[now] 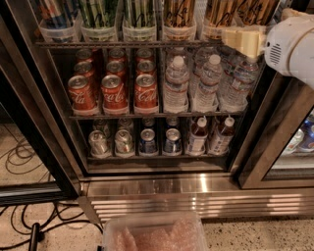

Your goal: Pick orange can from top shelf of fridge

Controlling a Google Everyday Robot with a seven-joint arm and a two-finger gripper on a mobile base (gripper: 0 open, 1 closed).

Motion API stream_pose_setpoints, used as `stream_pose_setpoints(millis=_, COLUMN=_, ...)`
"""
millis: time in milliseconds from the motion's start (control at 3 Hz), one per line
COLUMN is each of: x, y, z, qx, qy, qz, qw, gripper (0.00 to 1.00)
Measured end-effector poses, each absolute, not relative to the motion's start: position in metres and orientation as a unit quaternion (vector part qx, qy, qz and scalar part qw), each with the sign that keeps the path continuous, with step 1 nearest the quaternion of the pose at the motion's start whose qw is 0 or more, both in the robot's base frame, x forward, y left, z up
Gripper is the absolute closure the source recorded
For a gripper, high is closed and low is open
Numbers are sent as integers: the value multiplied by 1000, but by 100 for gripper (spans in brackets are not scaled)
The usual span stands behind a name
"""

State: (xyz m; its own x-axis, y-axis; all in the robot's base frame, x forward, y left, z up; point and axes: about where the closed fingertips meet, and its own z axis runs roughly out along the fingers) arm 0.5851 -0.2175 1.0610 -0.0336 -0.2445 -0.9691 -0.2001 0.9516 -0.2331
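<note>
The blocky cream gripper (pixel 244 40) is seen at the wire top shelf (pixel 122 44), just below a slim orange can (pixel 222 12); its grip cannot be told.

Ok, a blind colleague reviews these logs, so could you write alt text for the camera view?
The robot's cream hand hangs at the right end of the top shelf of the fridge, in front of tubs holding orange cans. The rack below holds red cola cans and water bottles.

Speckled floor (pixel 255 238), black cables (pixel 64 215), clear tub (pixel 147 219); hand (pixel 230 38) high above, right
</note>
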Motion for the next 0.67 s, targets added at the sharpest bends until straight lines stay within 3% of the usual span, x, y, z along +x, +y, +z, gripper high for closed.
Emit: stream_pose_setpoints(millis=667, x=597, y=-229, z=1062, qx=-138, qy=710, qz=-30, qw=690, gripper=31)
